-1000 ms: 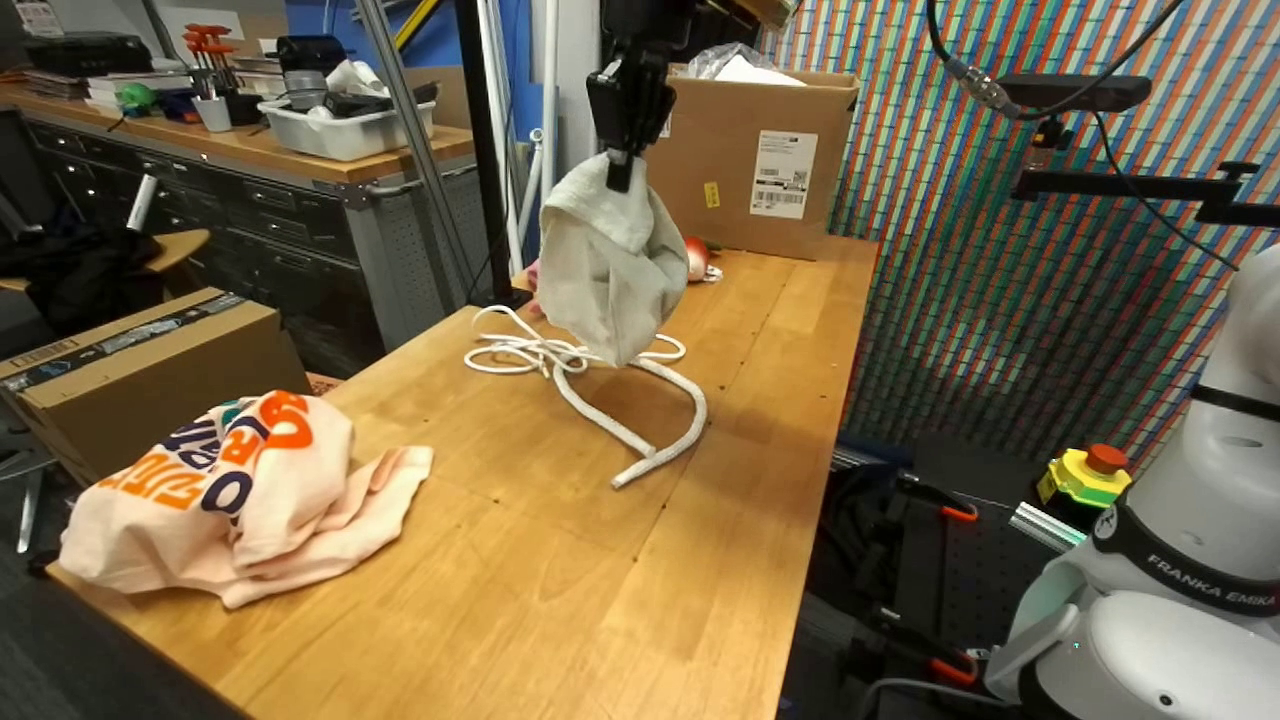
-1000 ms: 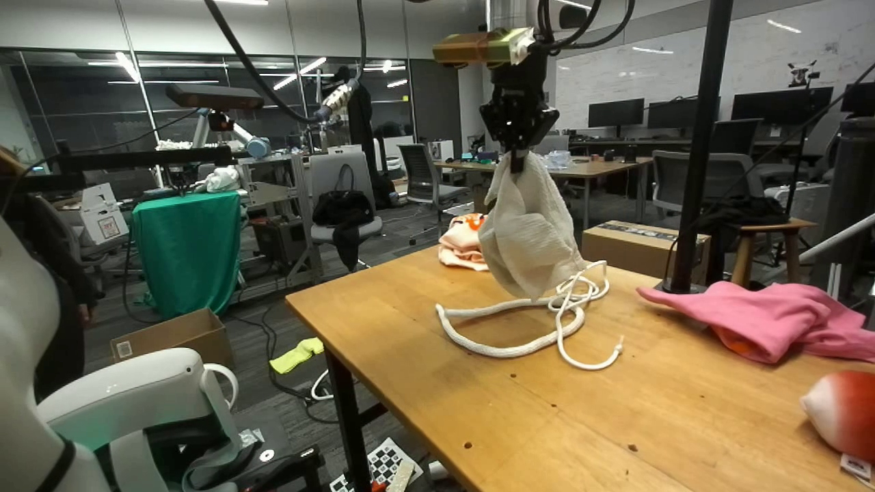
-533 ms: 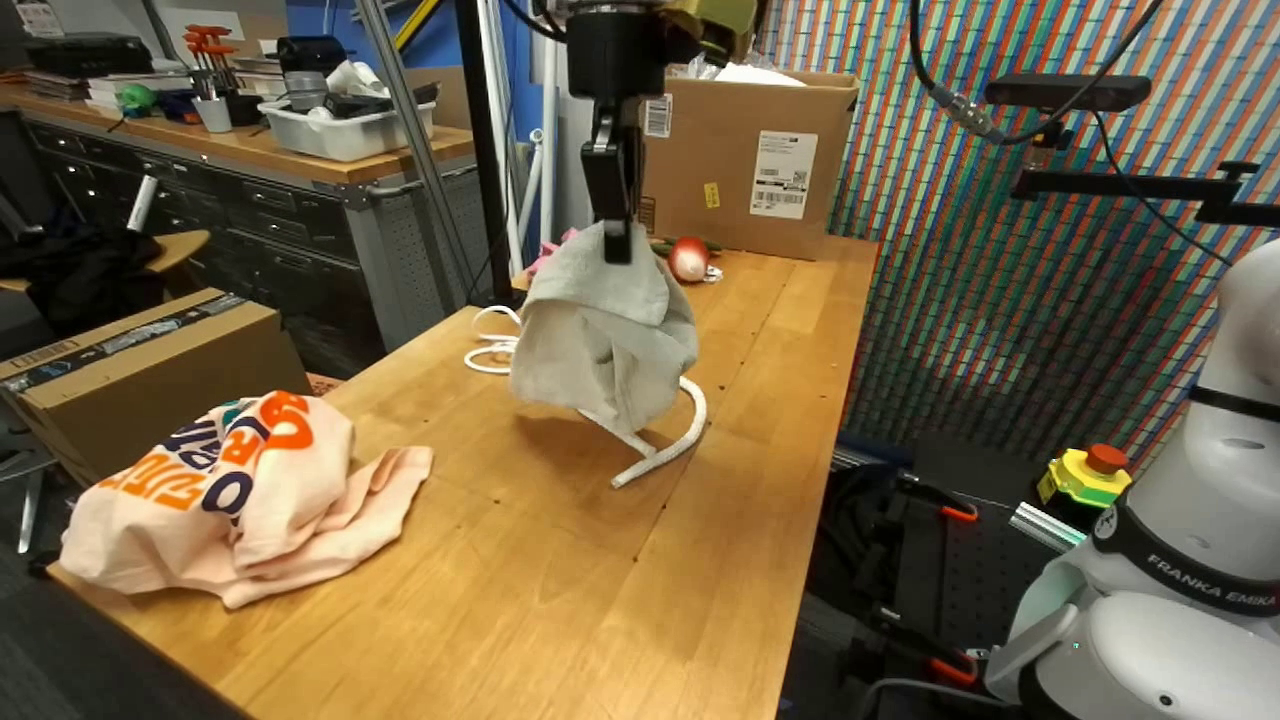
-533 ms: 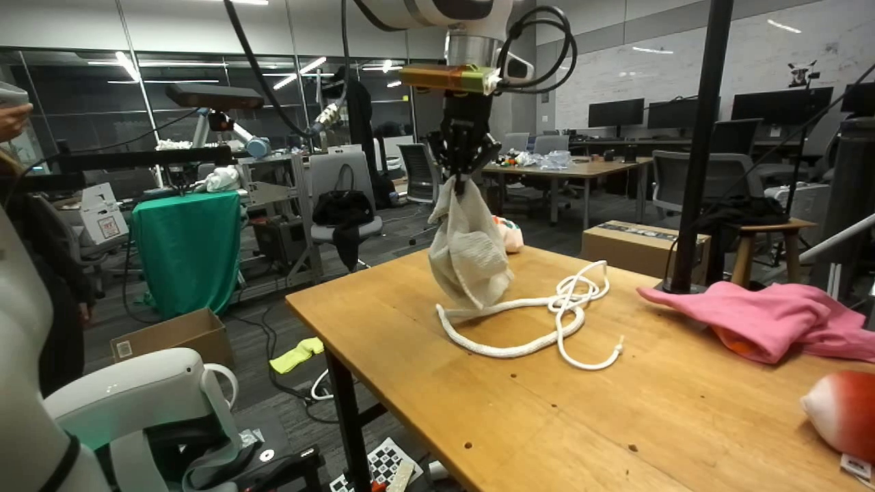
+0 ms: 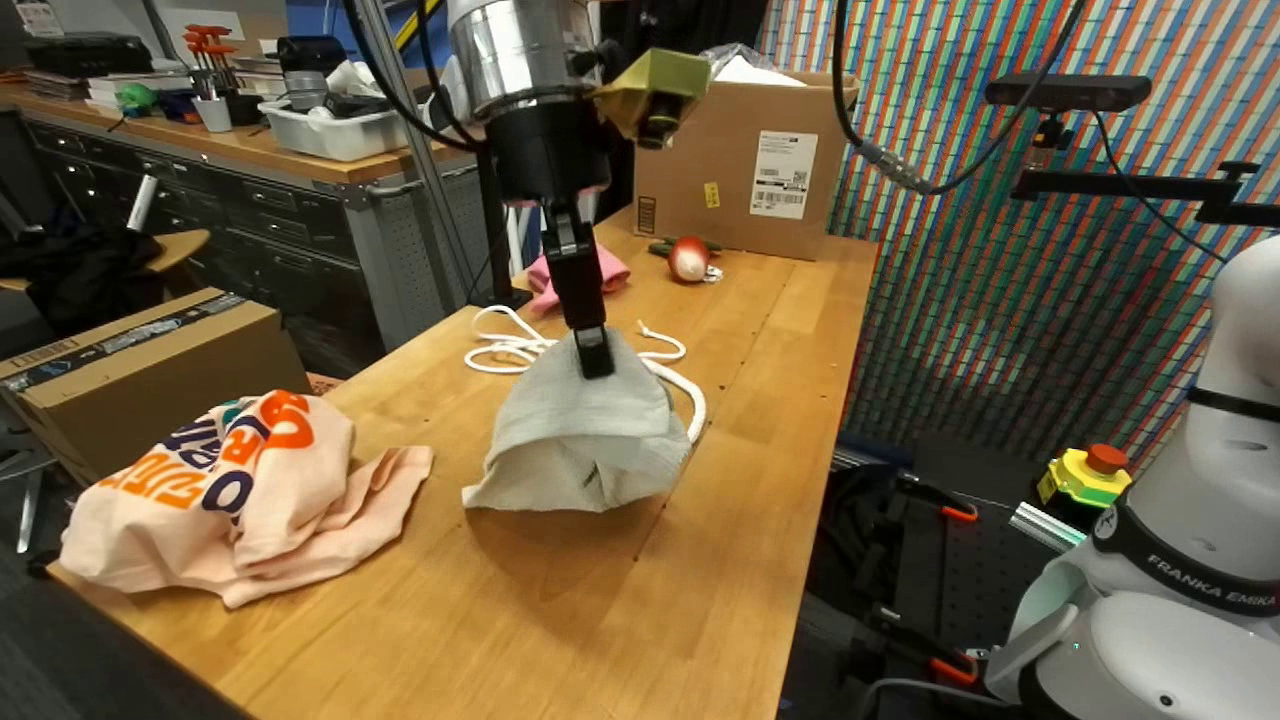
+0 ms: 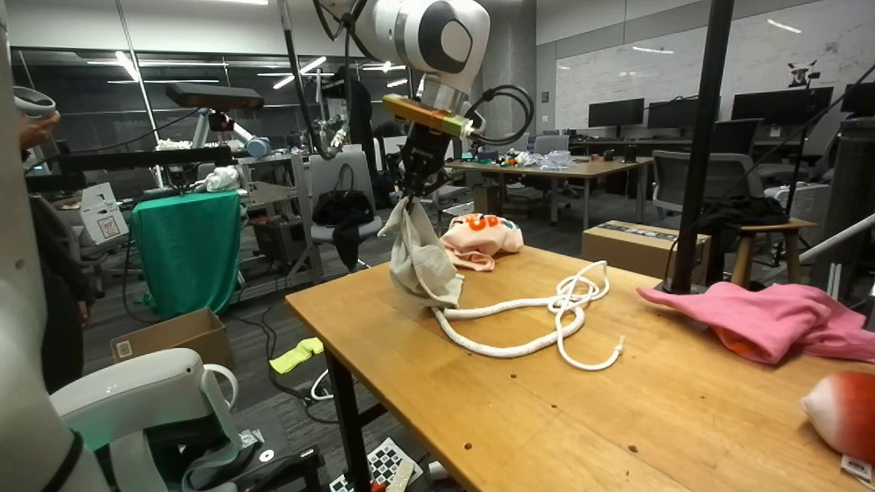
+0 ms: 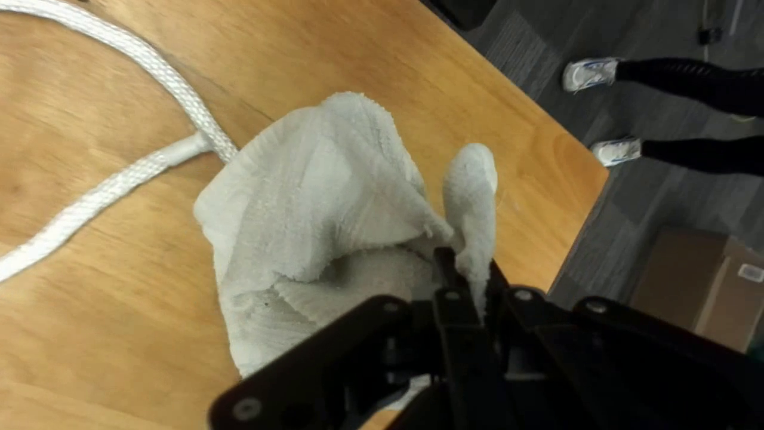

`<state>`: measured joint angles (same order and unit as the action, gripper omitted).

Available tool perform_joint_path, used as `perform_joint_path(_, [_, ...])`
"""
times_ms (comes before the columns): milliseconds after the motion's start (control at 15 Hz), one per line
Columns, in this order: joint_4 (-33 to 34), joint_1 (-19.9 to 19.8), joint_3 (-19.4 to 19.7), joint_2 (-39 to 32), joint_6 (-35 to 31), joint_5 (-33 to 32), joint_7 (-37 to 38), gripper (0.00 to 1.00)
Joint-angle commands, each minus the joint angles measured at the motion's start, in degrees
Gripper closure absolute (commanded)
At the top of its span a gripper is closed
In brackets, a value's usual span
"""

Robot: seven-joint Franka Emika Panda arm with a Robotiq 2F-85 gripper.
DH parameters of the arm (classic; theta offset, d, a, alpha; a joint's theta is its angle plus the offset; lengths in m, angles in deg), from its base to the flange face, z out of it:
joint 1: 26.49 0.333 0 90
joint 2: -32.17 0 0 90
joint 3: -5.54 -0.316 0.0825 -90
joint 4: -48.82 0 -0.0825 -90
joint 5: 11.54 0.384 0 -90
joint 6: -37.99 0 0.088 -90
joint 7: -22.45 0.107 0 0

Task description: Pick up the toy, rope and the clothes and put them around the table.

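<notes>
My gripper [image 5: 594, 356] is shut on the off-white cloth [image 5: 585, 440], pinching its top; folds poke up between the fingers in the wrist view. The cloth [image 6: 420, 263] hangs low over the wooden table [image 5: 560, 620]; whether its lower edge touches the wood I cannot tell. Right beside and partly behind it lies the white rope [image 6: 506, 351], in loose loops. The cream printed cloth [image 5: 290, 480] is bunched at a table corner. A pink cloth [image 6: 772, 318] rests by the long edge. Farther along sits the red and pale toy [image 5: 688, 260], cut off by the frame [image 6: 847, 413] in an exterior view.
A large cardboard box [image 5: 740, 170] stands at the table's far end. A black post [image 6: 694, 150] rises at the table edge near the pink cloth. Another carton [image 5: 160, 370] is on the floor. A person's legs [image 7: 686, 89] show beyond the table corner.
My gripper has come down and travelled along the table with the off-white cloth, past the rope towards the printed cloth's end, tilting somewhat. The other items have stayed put.
</notes>
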<state>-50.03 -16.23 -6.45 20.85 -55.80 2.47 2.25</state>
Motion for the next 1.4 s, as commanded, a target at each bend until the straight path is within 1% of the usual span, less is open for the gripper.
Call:
perform_joint_path(0, [7.58,-0.45,-1.48,-5.4,8.43,4.08,-5.2,0.92])
perform_joint_path(400, [16.32,-0.82,-2.72,-12.74,19.36,10.2,-6.81,0.92])
perform_joint_path(800, [22.66,-0.6,-2.72,-19.07,24.13,14.48,-4.14,0.92])
perform_joint_path(1200, [25.8,0.5,-2.33,-23.22,30.71,12.07,-1.38,0.92])
perform_joint_path(1267, [26.2,0.59,-2.34,-23.64,31.65,11.9,-1.09,0.9])
perform_joint_path(1333, [26.54,0.74,-2.31,-24.09,32.12,11.75,-0.81,0.65])
